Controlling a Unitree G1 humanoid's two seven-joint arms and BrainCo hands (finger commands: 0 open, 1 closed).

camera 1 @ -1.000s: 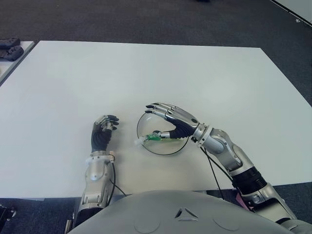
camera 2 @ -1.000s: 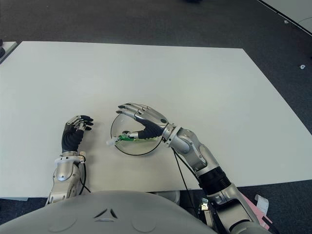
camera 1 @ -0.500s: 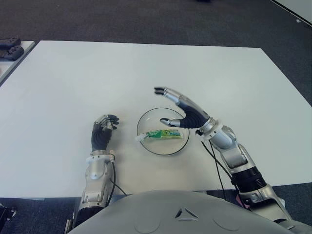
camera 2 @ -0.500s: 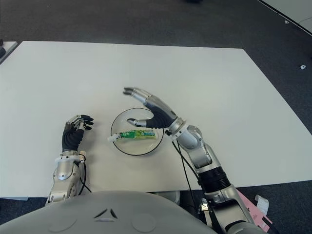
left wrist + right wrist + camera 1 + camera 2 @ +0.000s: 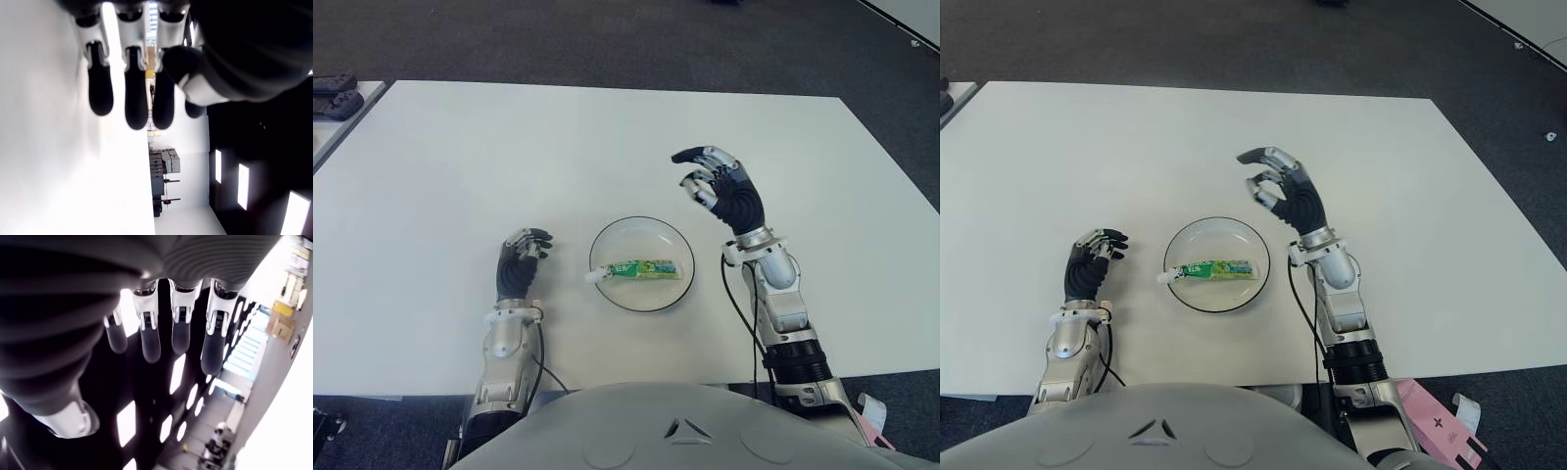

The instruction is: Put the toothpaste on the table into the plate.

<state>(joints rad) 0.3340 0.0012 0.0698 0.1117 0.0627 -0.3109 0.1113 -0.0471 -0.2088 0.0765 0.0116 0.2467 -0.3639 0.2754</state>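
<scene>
The fingers [image 5: 150, 335] of the right hand [image 5: 724, 191] are seen loosely spread and bent, with nothing gripped between them; the hand is raised above the white table [image 5: 460, 166], beyond and to the right of the plate [image 5: 676, 288], palm side turned toward the plate. One toothpaste tube [image 5: 641, 269] is counted, and it is laid flat inside the single round plate, its white cap pointed to the robot's left and reaching close to the rim. Two hands are in play: the left hand [image 5: 519, 264] is shown just left of the plate, its fingers [image 5: 134, 93] curled together and empty. Whether that hand is touching the table cannot be told. In the wrist views, little beyond fingers is made out; neither tube nor plate is caught there. At the far left edge, dark objects [image 5: 333, 96] on a second surface are cut off and cannot be identified.
</scene>
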